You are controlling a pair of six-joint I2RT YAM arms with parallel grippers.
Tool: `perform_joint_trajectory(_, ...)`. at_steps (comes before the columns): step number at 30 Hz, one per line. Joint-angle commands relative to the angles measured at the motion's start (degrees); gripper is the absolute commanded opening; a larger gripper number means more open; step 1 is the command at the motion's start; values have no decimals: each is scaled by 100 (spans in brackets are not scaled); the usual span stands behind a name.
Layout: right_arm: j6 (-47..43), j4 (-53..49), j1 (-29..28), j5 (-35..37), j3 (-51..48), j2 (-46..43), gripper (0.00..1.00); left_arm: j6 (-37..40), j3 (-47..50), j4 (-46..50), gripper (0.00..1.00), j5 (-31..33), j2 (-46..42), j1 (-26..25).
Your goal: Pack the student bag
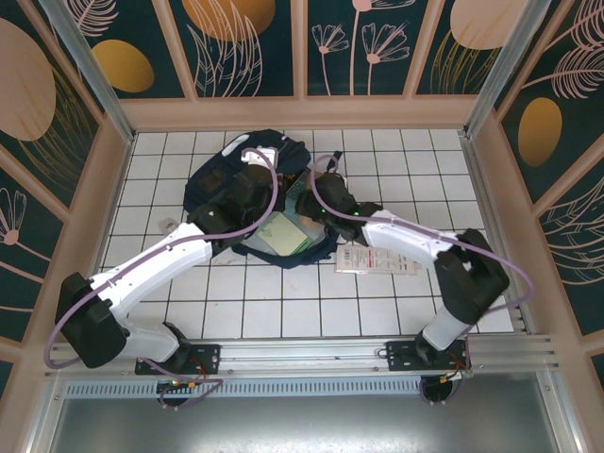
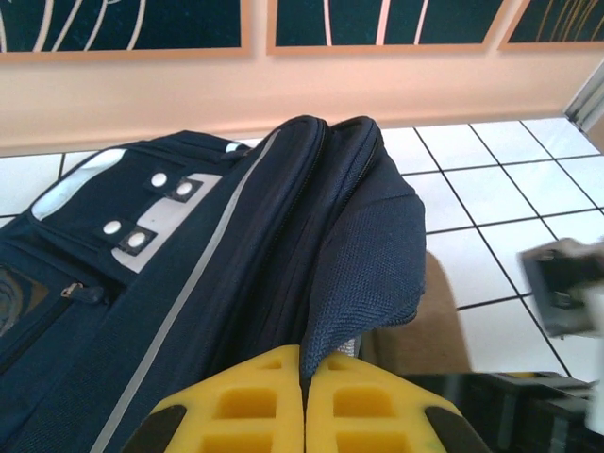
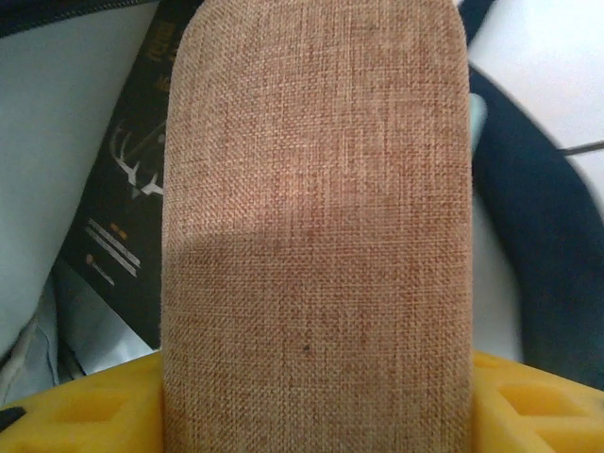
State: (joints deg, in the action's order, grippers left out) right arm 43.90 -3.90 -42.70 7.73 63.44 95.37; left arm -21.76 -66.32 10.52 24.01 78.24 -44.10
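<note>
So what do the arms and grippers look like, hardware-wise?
The left arm and right arm both have white links with black joint housings, and a purple cable loops along each. The left gripper and right gripper have bright yellow, blocky fingers with rectangular recesses.

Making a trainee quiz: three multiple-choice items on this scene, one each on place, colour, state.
1. The flat white packet lies: A on the table beside the student bag; B inside it; C against the back wall.
2. The woven case in the right gripper is: A green; B brown; C white.
3. The left gripper is: A open; B shut on nothing; C shut on the student bag's edge.
A, tiles show around it; B, the weave is brown; C, its fingers pinch navy fabric.
</note>
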Motion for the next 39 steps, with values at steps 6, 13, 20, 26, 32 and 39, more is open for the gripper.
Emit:
perform_joint_trajectory(6,616,990,-54,-375,920,1095,62,-41,-838,-469,5,511,-143,36)
perform_joint_trajectory(13,881,1302,15,-464,1826,1966,64,-91,-1140,-409,5,241,103,38)
perform_joint_trajectory(20,787,1465,34,-831,2561,2494,99,-75,-1154,-272,5,254,124,42)
perform_joint_trajectory(26,649,1642,25,-718,1902,1996,99,-24,-1071,-285,5,351,108,42)
perform_joint_trajectory(32,406,1561,-85,-430,1150,1336,99,2,-987,-330,5,469,189,41)
perform_joint_trajectory(39,182,1152,-221,15,282,458,99,-13,-914,-358,5,524,221,66)
